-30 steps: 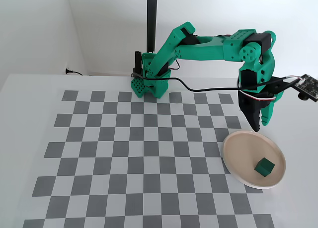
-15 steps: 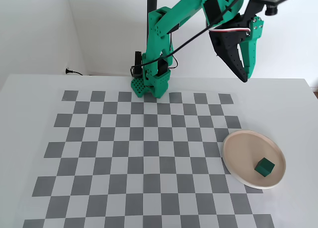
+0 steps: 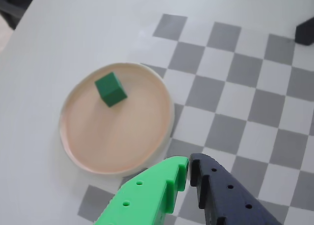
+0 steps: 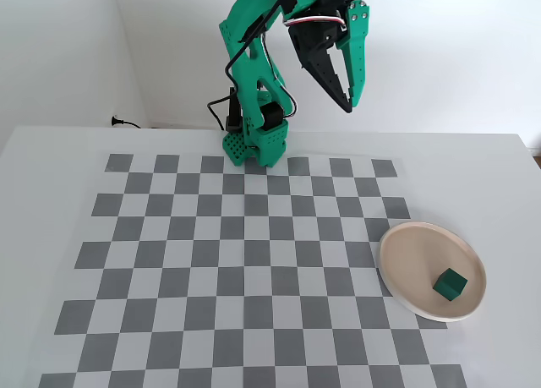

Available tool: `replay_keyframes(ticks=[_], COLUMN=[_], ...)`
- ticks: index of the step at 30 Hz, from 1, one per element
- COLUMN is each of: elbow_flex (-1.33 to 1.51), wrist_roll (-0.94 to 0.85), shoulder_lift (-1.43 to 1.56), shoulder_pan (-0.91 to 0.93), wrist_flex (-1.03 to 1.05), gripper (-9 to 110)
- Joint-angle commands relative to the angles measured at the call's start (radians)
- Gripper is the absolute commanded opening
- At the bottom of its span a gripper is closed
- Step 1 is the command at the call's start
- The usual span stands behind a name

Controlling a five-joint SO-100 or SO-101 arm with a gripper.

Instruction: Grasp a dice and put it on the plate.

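The dice (image 3: pixel 111 88) is a small dark green cube. It rests on the pale pinkish-beige plate (image 3: pixel 98 141), near its upper left part in the wrist view. In the fixed view the dice (image 4: pixel 450 284) lies in the plate (image 4: pixel 410 261) at the right side of the checkered mat. My gripper (image 3: pixel 189 167) has a green jaw and a black jaw that almost touch at the tips; it holds nothing. In the fixed view the gripper (image 4: pixel 352 101) is raised high above the table, far from the plate.
The grey and white checkered mat (image 4: pixel 228 270) covers the white table. The green arm base (image 4: pixel 256 143) stands at the mat's far edge. A dark object (image 3: pixel 305 31) sits at the top right of the wrist view. A black cable (image 4: pixel 127 122) lies at the back left.
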Motion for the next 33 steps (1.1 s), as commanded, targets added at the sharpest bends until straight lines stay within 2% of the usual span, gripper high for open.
replay_keyframes(ticks=[1,10,14,26,30,33], elbow_flex=[0.212,0.709,0.907,1.200,1.272,1.313], wrist_roll=[0.043,0.216,0.262,0.407,0.491,0.620], shoulder_lift=[0.181,0.537,0.696,0.907,0.907,0.905], shoulder_pan=[0.040,0.170,0.212,0.272,0.301,0.319], wrist_flex=[-0.101,-0.345,-0.393,-0.445,-0.486,-0.517], gripper=[-4,-4,-4,-4,-4,-4])
